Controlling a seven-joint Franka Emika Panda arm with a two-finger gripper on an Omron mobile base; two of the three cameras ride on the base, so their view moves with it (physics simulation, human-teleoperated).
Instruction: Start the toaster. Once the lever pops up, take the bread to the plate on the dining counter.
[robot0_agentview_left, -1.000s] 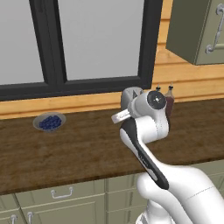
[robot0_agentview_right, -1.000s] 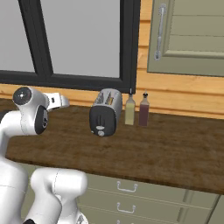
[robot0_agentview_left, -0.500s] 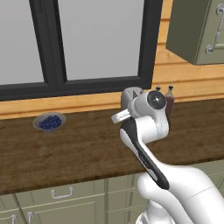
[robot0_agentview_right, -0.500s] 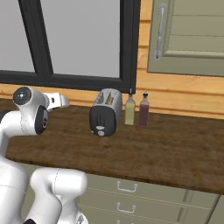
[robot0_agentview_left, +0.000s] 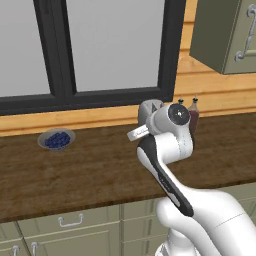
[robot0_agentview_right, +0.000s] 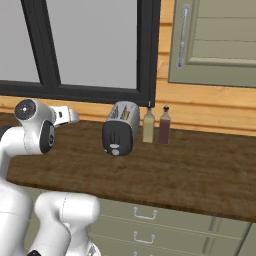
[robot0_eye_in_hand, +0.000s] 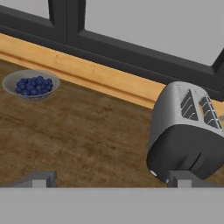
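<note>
Hand view: my hand is spread wide and grasps nothing, its fingertips well above the wooden tabletop. The toaster stands just ahead on the right, black end panel toward me, below the window. A grey dish of blue berries sits well apart to the left.

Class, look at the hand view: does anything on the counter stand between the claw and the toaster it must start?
Nothing visible does. The open claw hangs short of the toaster, with bare counter between. The dish of berries and the two bottles stand off to the sides.
</note>
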